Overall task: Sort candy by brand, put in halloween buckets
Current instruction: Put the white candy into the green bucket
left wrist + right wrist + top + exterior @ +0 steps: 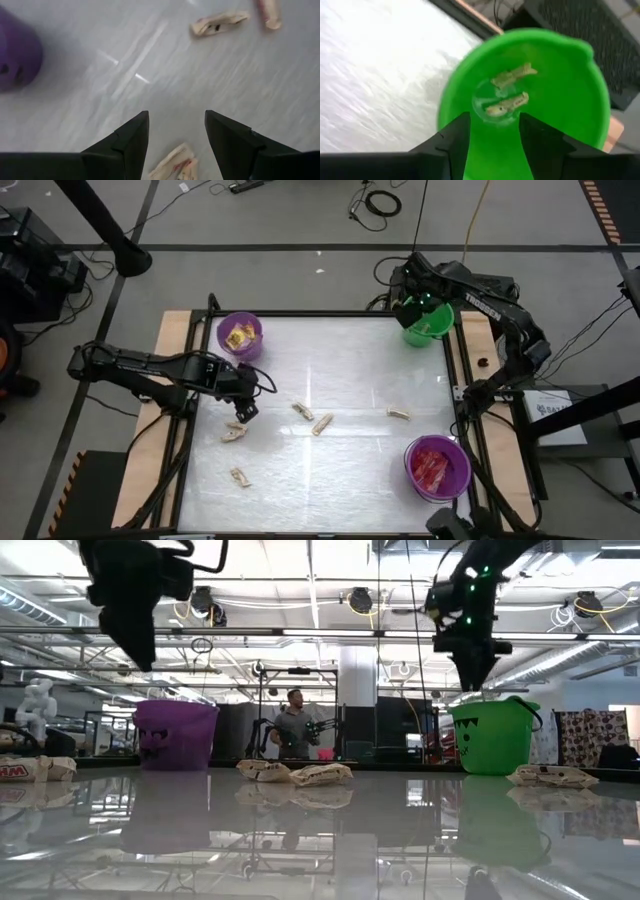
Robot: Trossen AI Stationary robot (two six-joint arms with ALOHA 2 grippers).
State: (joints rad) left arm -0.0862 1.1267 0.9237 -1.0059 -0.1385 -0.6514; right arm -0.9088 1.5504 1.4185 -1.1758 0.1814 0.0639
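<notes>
My left gripper (245,409) hangs open over the left part of the table, high above a tan wrapped candy (236,432), which shows between its fingers (175,166). Behind it stands a purple bucket (240,336) with yellow packets inside. My right gripper (409,306) is open above the green bucket (430,322) at the back right. Two tan candies (509,91) lie on that bucket's floor. A second purple bucket (437,468) at the front right holds red packets. More tan candies (312,417) lie mid-table.
Single tan candies lie at the right (398,414) and front left (239,477). A black frame (455,395) edges the white table. In the low view, a person (294,726) stands in the room beyond the table.
</notes>
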